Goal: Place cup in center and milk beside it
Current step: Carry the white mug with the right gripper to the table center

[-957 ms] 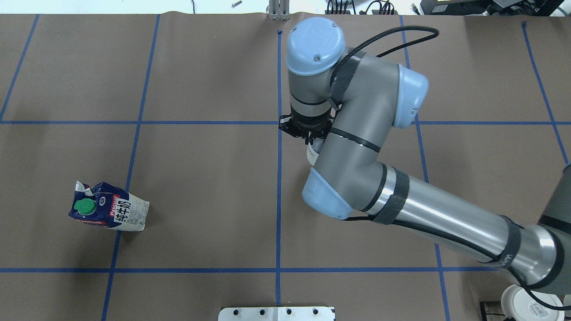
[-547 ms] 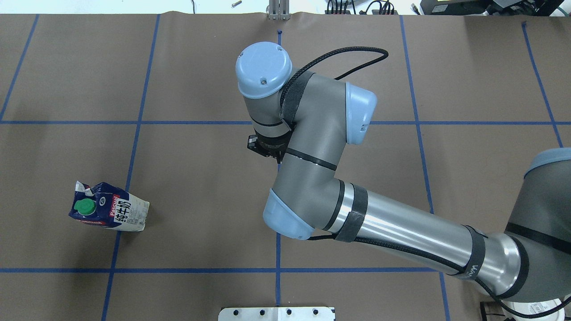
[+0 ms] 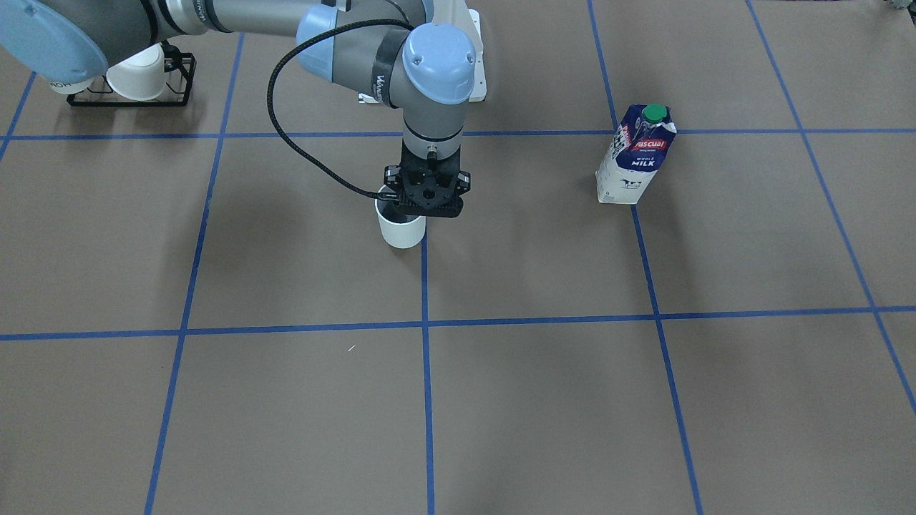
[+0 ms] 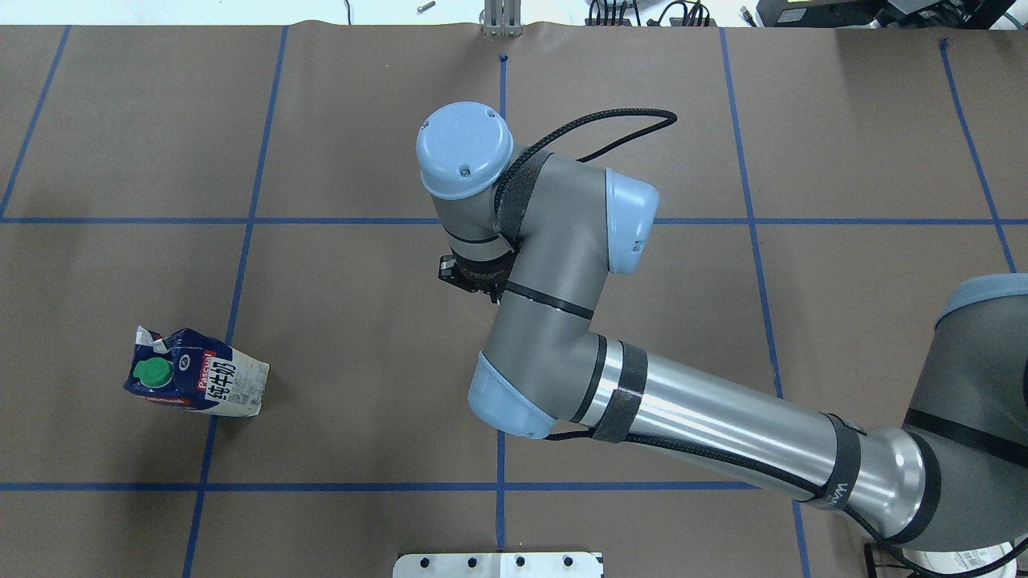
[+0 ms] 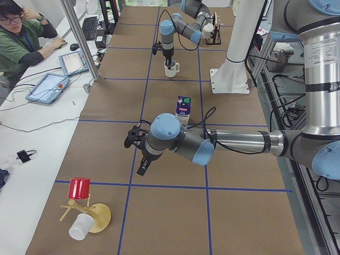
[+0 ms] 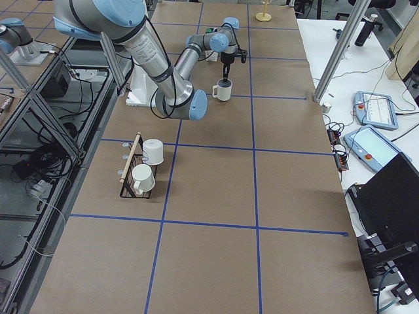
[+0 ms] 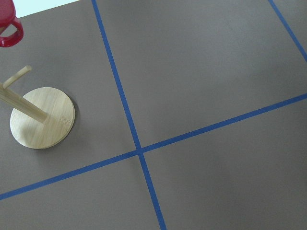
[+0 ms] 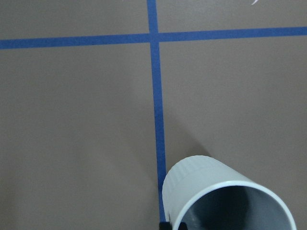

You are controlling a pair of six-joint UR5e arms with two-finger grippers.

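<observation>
The plain white cup [image 3: 402,229] is upright at the tabletop on the centre blue tape line [image 3: 424,279]. I cannot tell whether it touches the table. My right gripper [image 3: 424,204] comes straight down on it and is shut on its rim. The cup's ribbed wall and grey inside fill the lower right of the right wrist view [image 8: 225,199]. In the overhead view the arm hides the cup, and only the gripper [image 4: 474,277] shows. The milk [image 3: 637,154] stands upright and apart, at the lower left of the overhead view [image 4: 197,381]. My left gripper [image 5: 141,166] hovers far off, and I cannot tell its state.
A black wire rack with white cups [image 3: 136,75] stands near the robot's base on its right. A wooden mug tree [image 5: 87,212] with a red cup [image 5: 79,187] stands at the table's left end. A metal base plate [image 4: 498,564] is at the robot's edge. An operator [image 5: 21,37] sits beside the table.
My right arm has carried the cup leftward in the overhead view, from right of the centre tape line onto it, and a little nearer the robot. The milk has not moved.
</observation>
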